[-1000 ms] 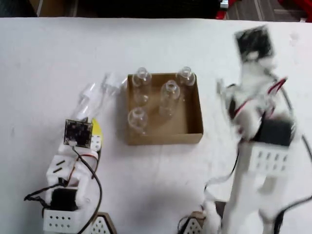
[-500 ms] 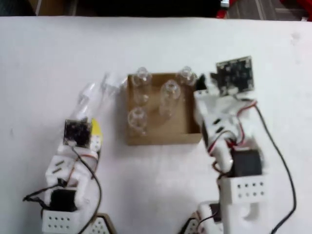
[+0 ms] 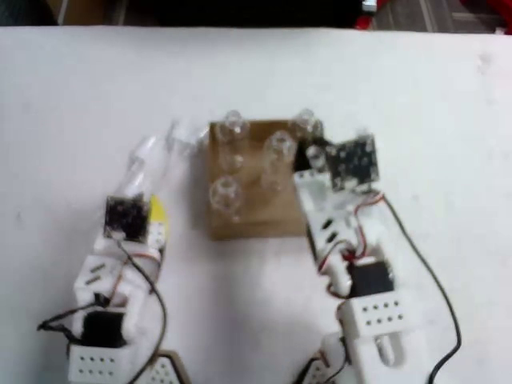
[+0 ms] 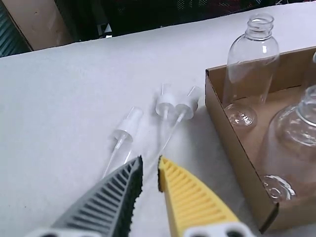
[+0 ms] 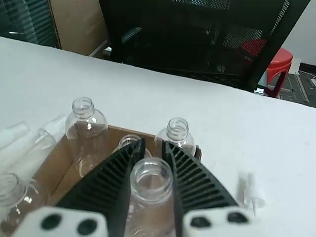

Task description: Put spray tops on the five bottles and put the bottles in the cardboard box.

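The cardboard box sits mid-table with several clear, uncapped bottles standing in it, such as a bottle near its front left and another at the far left corner. My right gripper hangs over the box's right side, its black fingers shut on the neck of one more uncapped bottle. Loose spray tops lie on the table left of the box. My left gripper rests just short of them, its grey and yellow fingers slightly open and holding nothing.
One more spray top lies on the table just right of the box. A black chair and a red stool stand beyond the table's far edge. White table surface stretches to the far left and far right.
My right arm has swung in from the table's right side to over the box's right part, carrying the bottle. The left arm has stayed put.
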Motion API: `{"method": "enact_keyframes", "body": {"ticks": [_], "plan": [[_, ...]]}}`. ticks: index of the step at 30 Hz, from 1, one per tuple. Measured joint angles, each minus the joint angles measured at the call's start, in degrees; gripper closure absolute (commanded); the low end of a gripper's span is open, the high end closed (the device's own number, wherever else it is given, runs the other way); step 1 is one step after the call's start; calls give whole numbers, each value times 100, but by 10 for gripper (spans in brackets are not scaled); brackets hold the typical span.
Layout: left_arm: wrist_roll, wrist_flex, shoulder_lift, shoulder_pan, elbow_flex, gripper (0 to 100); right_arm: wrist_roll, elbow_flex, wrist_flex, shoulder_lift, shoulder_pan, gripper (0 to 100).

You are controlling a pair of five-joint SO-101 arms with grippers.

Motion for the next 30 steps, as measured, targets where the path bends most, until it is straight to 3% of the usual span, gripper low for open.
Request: {"method": "enact_keyframes", "body": {"ticks": [13, 22, 30], "plan": [[0, 0, 0, 0, 0, 939, 18, 958, -185, -686, -18, 983], [0, 0, 0, 53, 0, 939, 352, 976, 730, -1292, 114, 981], [0, 0, 0, 158, 0, 939, 352, 1389, 800, -1398, 105, 981]]}}
